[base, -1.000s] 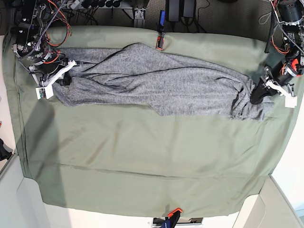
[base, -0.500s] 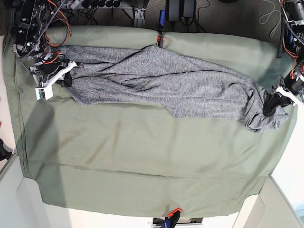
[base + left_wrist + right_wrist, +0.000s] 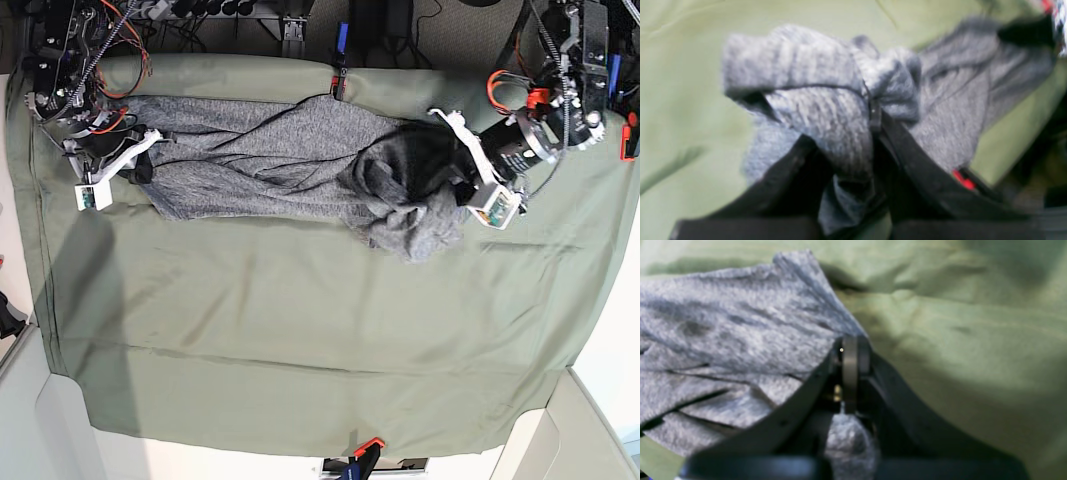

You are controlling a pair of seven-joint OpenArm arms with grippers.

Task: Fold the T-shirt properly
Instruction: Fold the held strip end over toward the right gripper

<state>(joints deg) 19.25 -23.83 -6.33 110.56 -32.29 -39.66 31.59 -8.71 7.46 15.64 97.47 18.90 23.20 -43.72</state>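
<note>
Heather-grey knit bulges between the black fingers (image 3: pixel 907 160) of the left gripper (image 3: pixel 873 123), which are closed on a thick wad of the large, wrinkled, speckled grey T-shirt (image 3: pixel 826 110); cloth spills out on both sides of the tips and hangs below them. Beyond the fingers the shirt trails away over the plain olive-green cloth (image 3: pixel 683 83) that covers the table.

At the right gripper (image 3: pixel 850 353), the dark fingers (image 3: pixel 800 413) meet at their tips, pinching the shirt's edge (image 3: pixel 740 340), with a small lump of grey fabric caught just behind them. The rest of the garment spreads off to one side of the fingers, the green cloth (image 3: pixel 957 340) to the other.

From the base view, the left gripper (image 3: pixel 462 190) holds its end bunched near the middle of the table, doubled back over the body of the shirt (image 3: pixel 270 160). The right gripper (image 3: pixel 135 160) holds the far end, well apart, near the cloth's (image 3: pixel 300 330) edge.
</note>
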